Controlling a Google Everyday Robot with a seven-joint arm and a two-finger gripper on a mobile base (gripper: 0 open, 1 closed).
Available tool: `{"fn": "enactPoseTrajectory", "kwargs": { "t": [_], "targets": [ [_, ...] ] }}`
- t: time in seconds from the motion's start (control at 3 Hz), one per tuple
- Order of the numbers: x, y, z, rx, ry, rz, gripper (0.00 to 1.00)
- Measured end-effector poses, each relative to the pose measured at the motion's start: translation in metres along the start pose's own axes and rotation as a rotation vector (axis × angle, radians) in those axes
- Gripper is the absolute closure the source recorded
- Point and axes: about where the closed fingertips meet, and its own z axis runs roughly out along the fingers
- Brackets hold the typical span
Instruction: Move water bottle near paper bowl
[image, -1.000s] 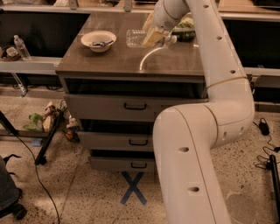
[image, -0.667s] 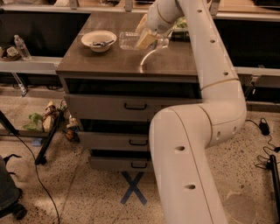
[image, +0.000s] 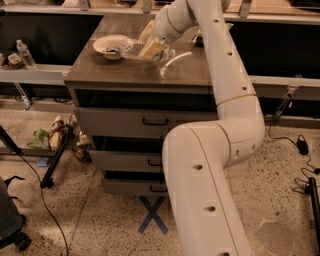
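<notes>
— Starting at the far left?
— Can make out a small clear bottle (image: 25, 53) with a pale cap, upright on a low shelf (image: 45, 74), well apart from the cabinet (image: 125, 120). Lower down, on the floor, see a heap of wrappers (image: 55, 135) and a black cable (image: 35, 180) trailing across.
— And on the cabinet top?
— Find the paper bowl (image: 98, 46) toward the left rear of the top, with something small and dark inside. Just to its right, see the water bottle (image: 131, 50), clear, lying roughly level, with its left end right beside the bowl's right rim. Cannot tell whether touching the bowl, nor whether resting on the wood or raised just off it.
— Gripper?
— Have the gripper (image: 148, 42) over the middle of the top, coming in from the right, clamped on the right part of the water bottle, with pale fingers (image: 152, 49) closed against it.
— Further right?
— See the white arm (image: 225, 60) dropping from the upper middle, bulging out past the cabinet's right edge, then curving back into the lower foreground and hiding part of the drawers. Notice a blue X (image: 151, 215) marked on the speckled floor before the bottom drawer, and more cables (image: 300, 145) at the far right
</notes>
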Motion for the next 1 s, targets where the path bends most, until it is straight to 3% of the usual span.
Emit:
{"fn": "enactPoseTrajectory", "kwargs": {
  "t": [0.33,0.67,1.0],
  "targets": [
    [-0.017,0.004,0.016,-0.019,-0.05,-0.014,1.0],
    [-0.027,0.015,0.027,-0.064,-0.08,-0.017,0.89],
    [-0.032,0.028,0.036,-0.117,-0.093,-0.016,0.65]
  ]
}}
